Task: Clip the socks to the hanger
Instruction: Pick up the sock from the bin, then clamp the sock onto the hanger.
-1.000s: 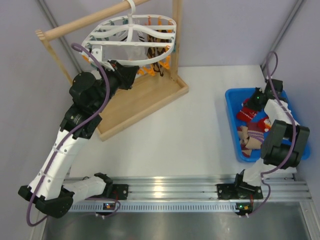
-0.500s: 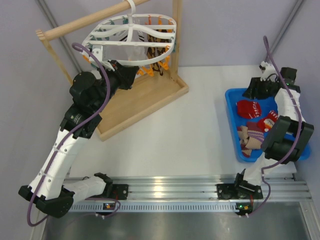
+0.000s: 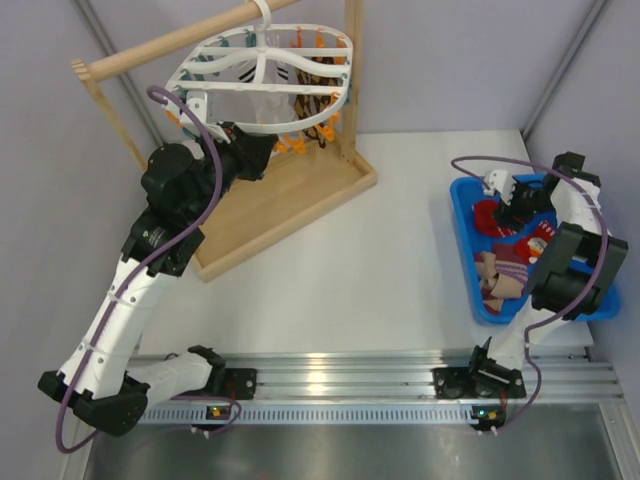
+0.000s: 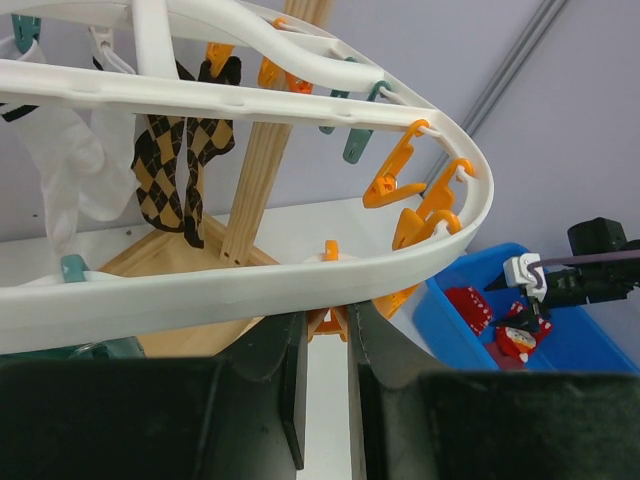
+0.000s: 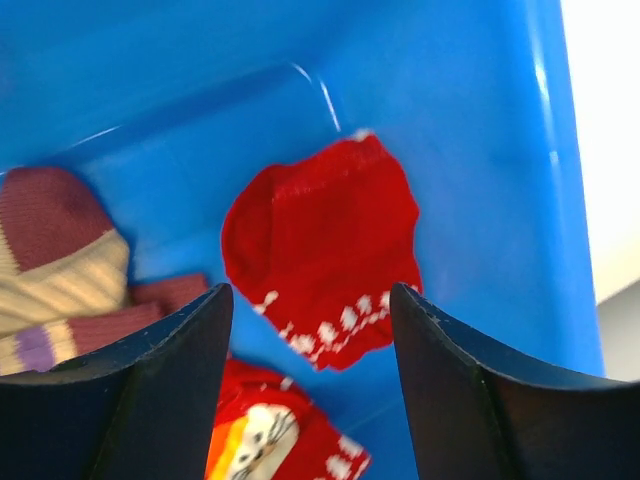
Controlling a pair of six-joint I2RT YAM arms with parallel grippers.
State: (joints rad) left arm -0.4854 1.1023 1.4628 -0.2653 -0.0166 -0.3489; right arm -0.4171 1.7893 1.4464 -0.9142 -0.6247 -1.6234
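The white oval hanger hangs by its hook from the wooden rod. Its rim crosses the left wrist view, with orange and teal clips dangling from it. My left gripper sits just under the rim, shut on an orange clip. My right gripper hovers open over the blue bin. A red sock with white dots lies below, between the fingers and untouched. A striped sock and a red sock with a cat face lie beside it.
The wooden rod-and-tray rack stands at the back left, its upright post just behind the hanger. A white sock and a brown argyle sock hang clipped on the hanger. The bin wall rises close to my right fingers.
My right gripper has gone from shut to open; it rose toward the bin's far end, then swung back over the red sock. The left arm has not moved.
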